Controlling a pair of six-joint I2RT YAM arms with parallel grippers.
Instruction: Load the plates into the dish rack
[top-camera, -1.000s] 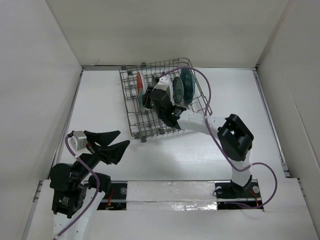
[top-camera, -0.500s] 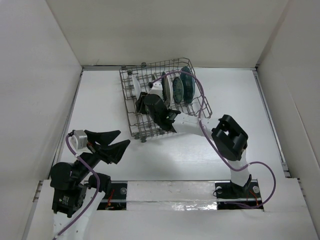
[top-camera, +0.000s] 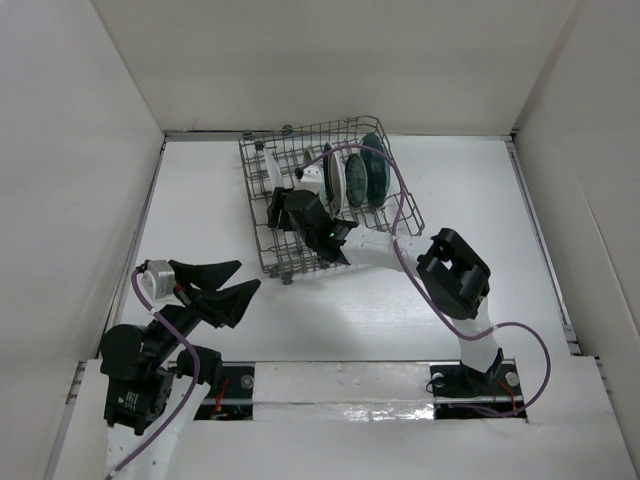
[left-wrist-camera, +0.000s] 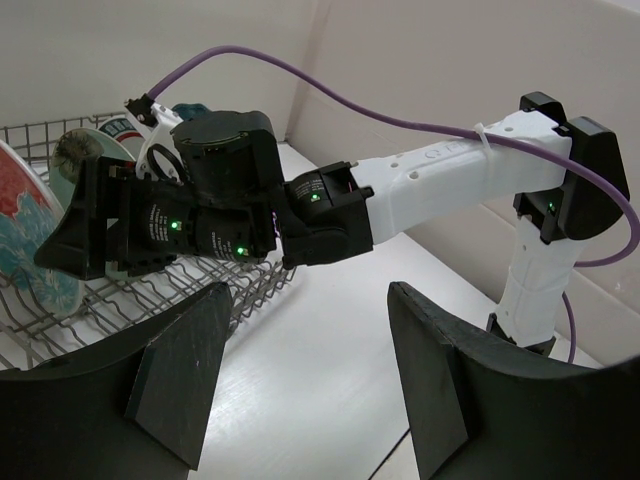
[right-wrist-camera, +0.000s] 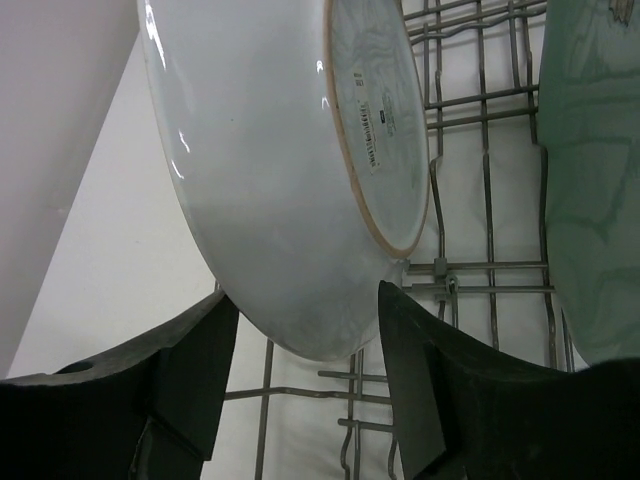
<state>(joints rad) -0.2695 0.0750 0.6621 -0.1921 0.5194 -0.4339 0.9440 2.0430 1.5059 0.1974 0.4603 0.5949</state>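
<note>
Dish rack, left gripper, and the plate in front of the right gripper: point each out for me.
dish rack (top-camera: 254, 205), top external view, left side wall wires.
left gripper (top-camera: 249, 275), top external view, midway between fingertips.
plate (right-wrist-camera: 280, 180), right wrist view, pale glazed underside.

The grey wire dish rack (top-camera: 290, 248) sits skewed towards the far side. On edge between its tines stand the dark teal plate (top-camera: 376, 172), small patterned plate (top-camera: 356, 180), white banded plate (top-camera: 337, 180), mint plate (right-wrist-camera: 595, 180) and, leftmost, the red-and-teal plate (left-wrist-camera: 25, 240)
</note>
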